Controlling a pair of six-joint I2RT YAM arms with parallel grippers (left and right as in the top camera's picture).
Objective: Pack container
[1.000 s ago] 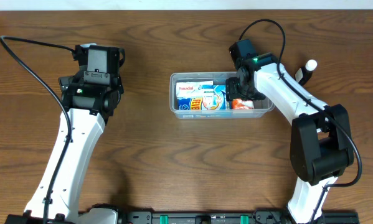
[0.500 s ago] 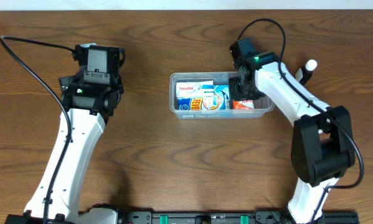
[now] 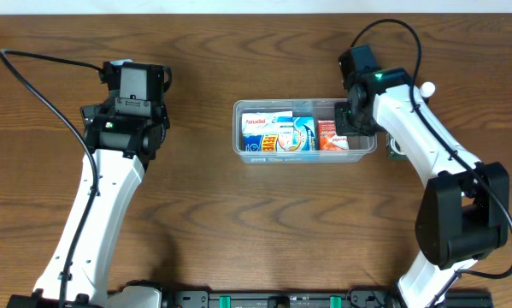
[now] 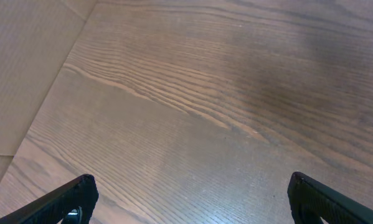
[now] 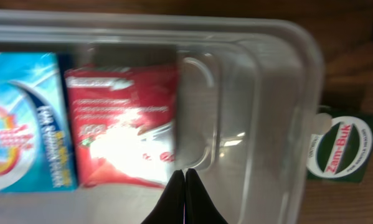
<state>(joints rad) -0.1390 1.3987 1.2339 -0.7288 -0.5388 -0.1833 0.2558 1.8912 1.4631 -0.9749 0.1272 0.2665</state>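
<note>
The container (image 3: 238,128) is a clear shallow tub in the middle of the table. A white and blue box (image 3: 257,130), a blue box (image 3: 301,134) and a red box (image 3: 326,135) lie side by side in it. My right gripper (image 5: 185,177) is shut with nothing between its fingers. It hangs over the bare right end of the container (image 5: 286,37), just right of the red box (image 5: 124,124) and apart from it. My left gripper (image 4: 191,183) is wide open over bare wood at the far left, holding nothing.
A small green Zam-Buk pack (image 5: 339,149) lies on the table just outside the container's right end, partly under my right arm (image 3: 409,128). A white-capped item (image 3: 426,89) sits behind that arm. The left arm (image 3: 123,128) stays well away from the tub.
My right gripper has shut and moved right, off the red box, which stays lying in the container. The left arm has not moved.
</note>
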